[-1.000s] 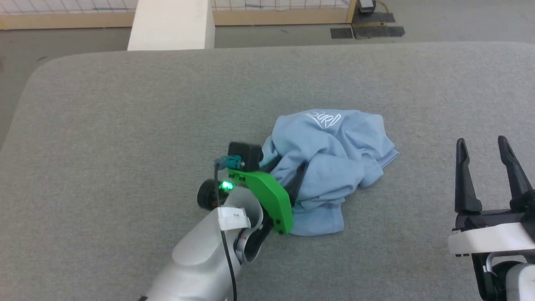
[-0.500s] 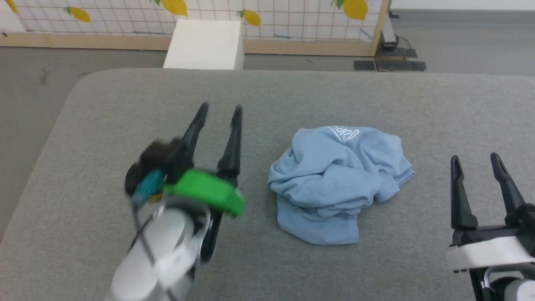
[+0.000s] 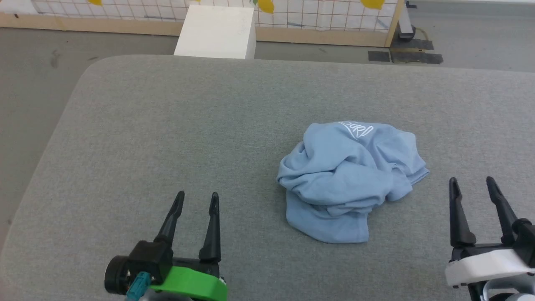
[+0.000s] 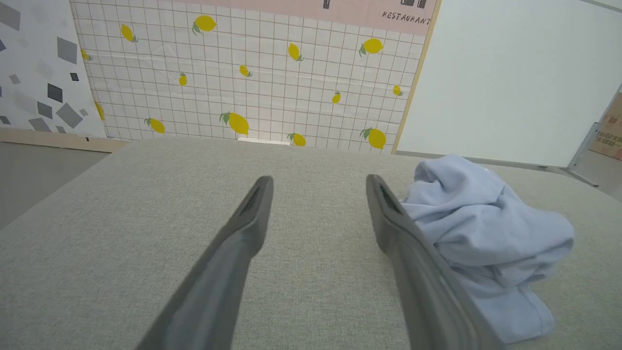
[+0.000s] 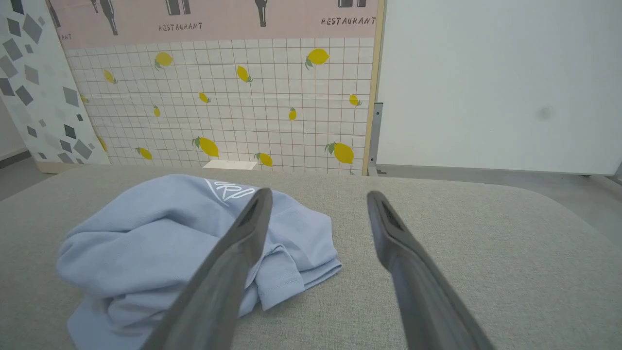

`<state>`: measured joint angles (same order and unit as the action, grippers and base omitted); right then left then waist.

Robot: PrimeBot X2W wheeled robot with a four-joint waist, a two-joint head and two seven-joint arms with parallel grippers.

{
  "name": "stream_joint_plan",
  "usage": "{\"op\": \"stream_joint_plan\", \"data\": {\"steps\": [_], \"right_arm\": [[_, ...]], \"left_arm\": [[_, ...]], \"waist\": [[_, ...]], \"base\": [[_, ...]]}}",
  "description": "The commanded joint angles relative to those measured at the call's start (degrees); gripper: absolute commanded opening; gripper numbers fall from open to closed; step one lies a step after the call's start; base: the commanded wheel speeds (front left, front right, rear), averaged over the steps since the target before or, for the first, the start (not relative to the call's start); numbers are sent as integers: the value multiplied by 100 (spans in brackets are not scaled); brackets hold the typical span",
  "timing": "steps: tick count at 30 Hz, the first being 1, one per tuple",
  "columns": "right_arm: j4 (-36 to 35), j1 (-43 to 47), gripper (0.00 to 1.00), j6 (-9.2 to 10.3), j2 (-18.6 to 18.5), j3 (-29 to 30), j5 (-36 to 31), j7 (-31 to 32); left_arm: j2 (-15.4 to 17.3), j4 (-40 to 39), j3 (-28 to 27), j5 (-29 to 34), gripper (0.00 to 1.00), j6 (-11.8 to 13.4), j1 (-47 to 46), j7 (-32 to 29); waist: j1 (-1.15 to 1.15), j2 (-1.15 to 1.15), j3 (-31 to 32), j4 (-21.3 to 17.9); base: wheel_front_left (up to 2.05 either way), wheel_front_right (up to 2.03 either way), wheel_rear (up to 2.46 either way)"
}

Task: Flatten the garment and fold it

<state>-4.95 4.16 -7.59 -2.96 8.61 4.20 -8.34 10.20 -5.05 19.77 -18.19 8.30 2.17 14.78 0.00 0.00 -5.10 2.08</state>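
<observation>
The garment (image 3: 351, 179) is a light blue shirt crumpled in a heap on the grey padded table (image 3: 167, 125), right of centre, with a white line logo on its far side. My left gripper (image 3: 197, 198) stands open near the front edge, well to the garment's left, with nothing between its fingers. My right gripper (image 3: 471, 183) is open too, just right of the heap and apart from it. In the left wrist view the garment (image 4: 486, 233) lies to the right of the left gripper (image 4: 318, 182). In the right wrist view the garment (image 5: 160, 243) lies left of the right gripper (image 5: 316, 197).
A white box (image 3: 215, 31) stands on the floor beyond the table's far edge. Behind it runs a tiled partition with lemon prints (image 3: 317, 12). Dark mats (image 3: 403, 56) lie on the floor at the far right. The table's rounded left corner (image 3: 90, 69) drops to the floor.
My left gripper has let go of the garment and drawn back to the lower left, now open and clear of the cloth. The head camera has shifted. The right gripper has stayed open.
</observation>
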Motion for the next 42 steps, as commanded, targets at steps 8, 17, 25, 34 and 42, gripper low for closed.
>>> {"op": "stream_joint_plan", "data": {"steps": [8, 17, 25, 34, 42], "right_arm": [[92, -1018, 100, 10, -35, 14, 141, 1002], [1127, -2217, 100, 10, -1136, -386, 560, 3338], [2071, -2500, 100, 10, -1571, -441, 676, 4440], [2903, -2602, 0, 10, -1502, -170, 597, 4622], [2756, -2941, 0, 10, -1497, -314, 672, 4175]], "left_arm": [[-404, 132, -183, 301, 100, -373, -77, 21], [-658, 355, -187, 425, 100, -681, -246, 21], [-725, 420, -146, 307, 100, -788, -373, 21], [-731, 390, -17, 106, 100, -694, -491, 21], [-732, 461, -136, -40, 100, -643, -408, 21]], "waist": [[0, 0, -205, 225], [0, 0, -609, 518], [0, 0, -870, 908], [0, 0, -1032, 1146], [0, 0, -605, 904]], "base": [[0, 0, 0], [0, 0, 0], [0, 0, 0], [0, 0, 0], [0, 0, 0]]}}
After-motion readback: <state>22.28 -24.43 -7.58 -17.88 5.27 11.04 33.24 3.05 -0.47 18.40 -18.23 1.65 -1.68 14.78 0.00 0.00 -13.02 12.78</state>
